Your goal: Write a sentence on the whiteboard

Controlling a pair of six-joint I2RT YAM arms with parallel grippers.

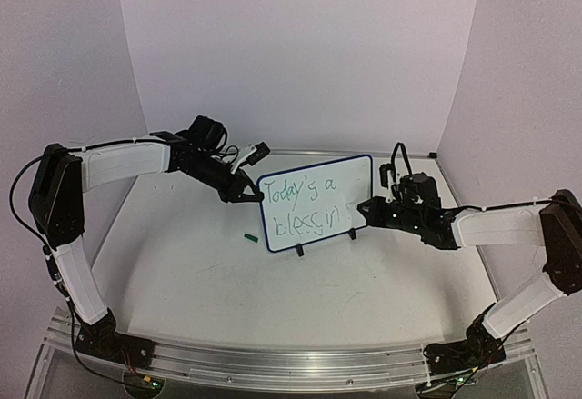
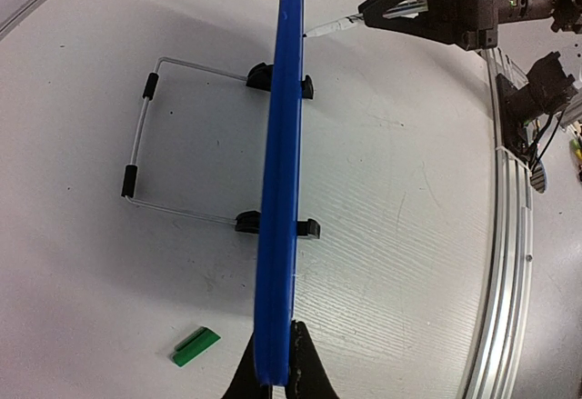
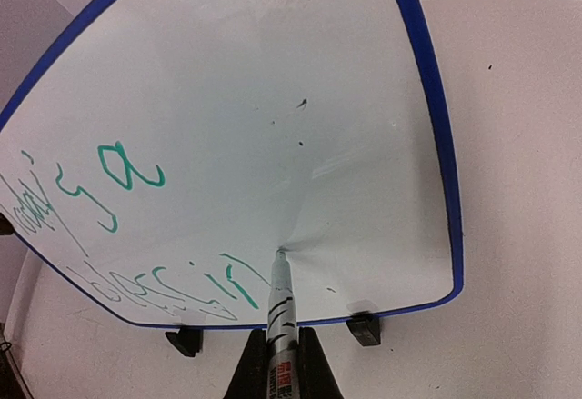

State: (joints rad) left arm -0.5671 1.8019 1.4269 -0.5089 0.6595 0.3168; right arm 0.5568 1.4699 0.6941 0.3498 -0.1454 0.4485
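While the whiteboard (image 1: 355,176) stands midway across the surface, its green sentence (image 1: 307,206) reads "Today's a blessin". Left wrist view: left fingers (image 2: 307,374) clamped on its edge. Right wrist view: right fingers (image 3: 316,374) clamped on a marker (image 3: 280,301), its tip touching the board; the last letter seems unwritten.

A white table (image 1: 200,272) is filling the lower part of the scene, its surface showing a faint grain and a few small dark specks. Three plain pale walls are closing it in: a back wall (image 1: 300,54), a left wall (image 1: 64,63) and a right wall (image 1: 532,72), all taking on a slight lilac cast. Soft, even light is casting only weak shadows. A ribbed aluminium rail (image 1: 291,361) is running along the near edge.
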